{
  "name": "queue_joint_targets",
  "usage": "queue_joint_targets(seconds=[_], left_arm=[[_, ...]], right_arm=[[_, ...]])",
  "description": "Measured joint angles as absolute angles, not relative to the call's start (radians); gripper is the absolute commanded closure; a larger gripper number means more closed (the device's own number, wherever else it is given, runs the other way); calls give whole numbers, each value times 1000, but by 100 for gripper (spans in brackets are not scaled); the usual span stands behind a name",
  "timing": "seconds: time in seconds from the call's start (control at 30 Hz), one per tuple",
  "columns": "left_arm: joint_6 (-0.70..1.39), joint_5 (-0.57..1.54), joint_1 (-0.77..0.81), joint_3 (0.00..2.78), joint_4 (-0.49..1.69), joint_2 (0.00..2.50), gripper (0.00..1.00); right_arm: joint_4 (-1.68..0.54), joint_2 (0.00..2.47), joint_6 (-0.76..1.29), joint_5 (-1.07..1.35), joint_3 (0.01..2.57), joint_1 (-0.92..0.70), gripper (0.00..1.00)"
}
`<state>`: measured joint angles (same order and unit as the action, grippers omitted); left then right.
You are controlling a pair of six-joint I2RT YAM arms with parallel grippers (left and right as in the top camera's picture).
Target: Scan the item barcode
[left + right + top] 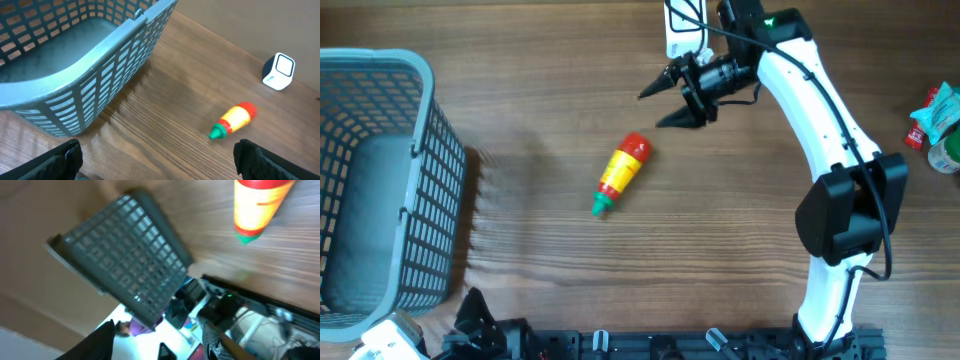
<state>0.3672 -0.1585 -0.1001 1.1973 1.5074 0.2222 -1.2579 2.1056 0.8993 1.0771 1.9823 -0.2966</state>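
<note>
Overhead: bottle [620, 173] lying flat, near right gripper [651, 110], not touching.

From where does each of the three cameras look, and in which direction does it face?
Overhead: above the table, looking straight down on the bottle, the basket and the right arm.
Left wrist: high by the basket, facing across the table toward the bottle; open left gripper at the bottom.
Right wrist: tilted, facing back over the bottle toward the basket; right gripper at the bottom.
Shared: all three show bottle and basket.
</note>
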Motion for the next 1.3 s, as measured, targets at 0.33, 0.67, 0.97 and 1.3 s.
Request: queue_joint_targets(seconds=[0.33,0.67,0.97,1.3], left_arm=[[367,-159,-100,1197,1507,222,0],[367,-159,-100,1197,1507,222,0],[367,-159,-100,1197,1507,222,0],[367,-159,-100,1197,1508,222,0]], right_arm=[[-1067,2107,742,273,1982,-521,2],[-1063,2235,853,37,1982,-691,9],[-886,2282,878,117,1901,-691,14],[-663,2289,892,183,1745,-690,61]])
